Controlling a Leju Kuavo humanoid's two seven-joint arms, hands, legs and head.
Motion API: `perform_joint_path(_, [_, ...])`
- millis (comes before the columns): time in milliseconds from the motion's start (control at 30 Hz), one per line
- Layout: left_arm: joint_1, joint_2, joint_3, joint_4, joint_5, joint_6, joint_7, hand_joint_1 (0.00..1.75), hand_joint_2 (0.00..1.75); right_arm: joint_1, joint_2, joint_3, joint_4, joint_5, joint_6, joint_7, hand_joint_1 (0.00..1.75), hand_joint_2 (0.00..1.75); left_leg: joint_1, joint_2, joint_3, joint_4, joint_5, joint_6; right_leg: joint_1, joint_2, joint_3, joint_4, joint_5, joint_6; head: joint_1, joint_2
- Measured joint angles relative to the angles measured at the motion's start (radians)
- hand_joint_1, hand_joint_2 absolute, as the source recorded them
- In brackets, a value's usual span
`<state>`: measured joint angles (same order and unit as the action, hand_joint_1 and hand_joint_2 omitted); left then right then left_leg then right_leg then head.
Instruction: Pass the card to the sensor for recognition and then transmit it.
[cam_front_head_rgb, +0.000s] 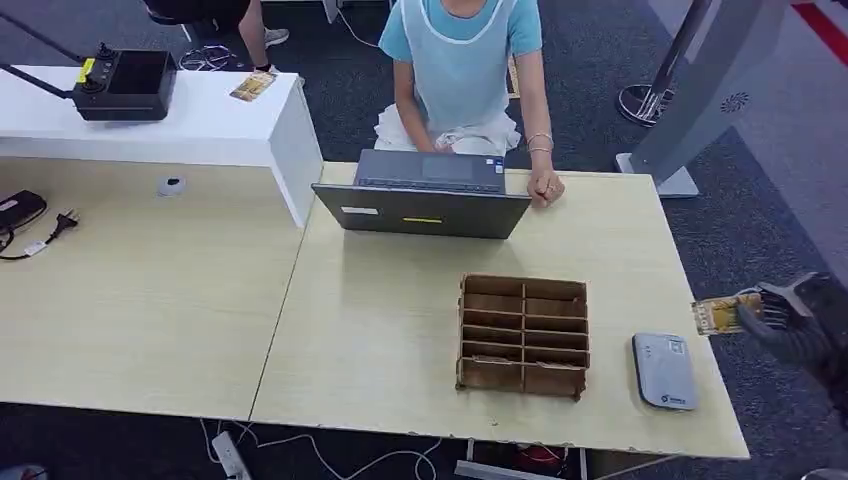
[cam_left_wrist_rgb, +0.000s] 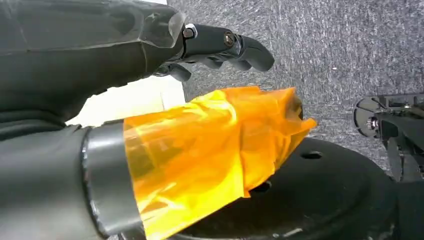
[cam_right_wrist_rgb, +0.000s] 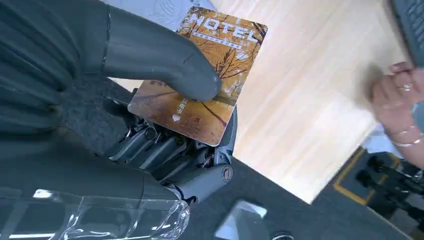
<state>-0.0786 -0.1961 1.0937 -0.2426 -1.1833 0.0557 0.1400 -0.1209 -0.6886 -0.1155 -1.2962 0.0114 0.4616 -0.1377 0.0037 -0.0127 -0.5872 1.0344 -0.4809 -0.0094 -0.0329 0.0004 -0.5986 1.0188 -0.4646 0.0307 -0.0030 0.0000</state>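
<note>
My right hand (cam_front_head_rgb: 790, 320) hangs just past the table's right edge and pinches a hotel card (cam_front_head_rgb: 718, 315) printed with autumn trees. In the right wrist view the thumb presses the hotel card (cam_right_wrist_rgb: 210, 75) down onto the dark fingers (cam_right_wrist_rgb: 165, 150) beneath it. The grey card sensor (cam_front_head_rgb: 664, 370) lies flat on the table near the right front corner, a little left of and nearer than the card. My left hand (cam_left_wrist_rgb: 220, 47) hangs over grey carpet with its fingers open and nothing in them; orange tape wraps its thumb (cam_left_wrist_rgb: 215, 145).
A wooden slotted organiser (cam_front_head_rgb: 523, 335) stands left of the sensor. An open laptop (cam_front_head_rgb: 425, 195) sits at the table's far edge, with a person in a light blue top (cam_front_head_rgb: 460, 60) behind it resting a hand (cam_front_head_rgb: 546, 187) on the table. A white counter (cam_front_head_rgb: 180, 120) carries a black device.
</note>
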Motion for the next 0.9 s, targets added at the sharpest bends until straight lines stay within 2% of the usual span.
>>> perform_joint_path(333, [0.001,-0.003,0.004,0.000,0.000,-0.001,0.000,0.00,0.00,0.006,-0.011,-0.018,-0.090,0.024,-0.002,-0.019,1.75,1.75,0.000,0.000,-0.002,0.000,0.000,0.000,0.000,0.000,0.000,0.000,0.000,0.000,0.000,0.000])
perform_joint_path(433, [0.000,-0.003,0.004,0.000,0.000,-0.004,0.000,0.00,0.00,-0.060,-0.009,0.005,-0.121,0.087,-0.026,-0.029,1.75,1.75,0.000,0.002,-0.001,0.000,0.000,0.000,0.000,0.003,0.000,0.001,0.000,0.000,0.000,0.000])
perform_joint_path(533, [-0.001,-0.005,0.004,0.000,0.000,-0.006,0.000,0.00,0.00,-0.163,0.013,0.061,-0.128,0.170,-0.068,-0.030,1.75,1.75,0.000,0.004,0.000,0.000,0.000,0.000,0.000,0.004,0.000,0.001,0.001,-0.001,0.000,0.000])
perform_joint_path(700, [-0.006,-0.010,0.003,0.000,0.000,-0.018,0.001,0.00,0.00,-0.404,0.115,0.205,-0.089,0.387,-0.236,0.021,1.75,1.75,0.000,0.006,0.001,0.000,0.002,-0.001,0.000,0.006,-0.001,0.003,0.003,-0.003,0.000,0.000])
perform_joint_path(800, [-0.011,-0.010,0.001,0.000,0.000,-0.021,0.001,0.00,0.00,-0.538,0.184,0.289,-0.039,0.490,-0.287,0.063,1.75,1.75,0.000,0.006,0.001,0.000,0.004,-0.002,0.000,0.006,-0.002,0.004,0.003,-0.003,0.000,0.000])
perform_joint_path(900, [-0.012,-0.010,0.000,0.000,0.000,-0.022,0.001,0.00,0.00,-0.627,0.232,0.349,0.000,0.517,-0.303,0.073,1.75,1.75,0.001,0.002,0.001,0.000,0.004,-0.003,0.000,0.003,-0.002,0.004,0.003,-0.003,0.000,0.000])
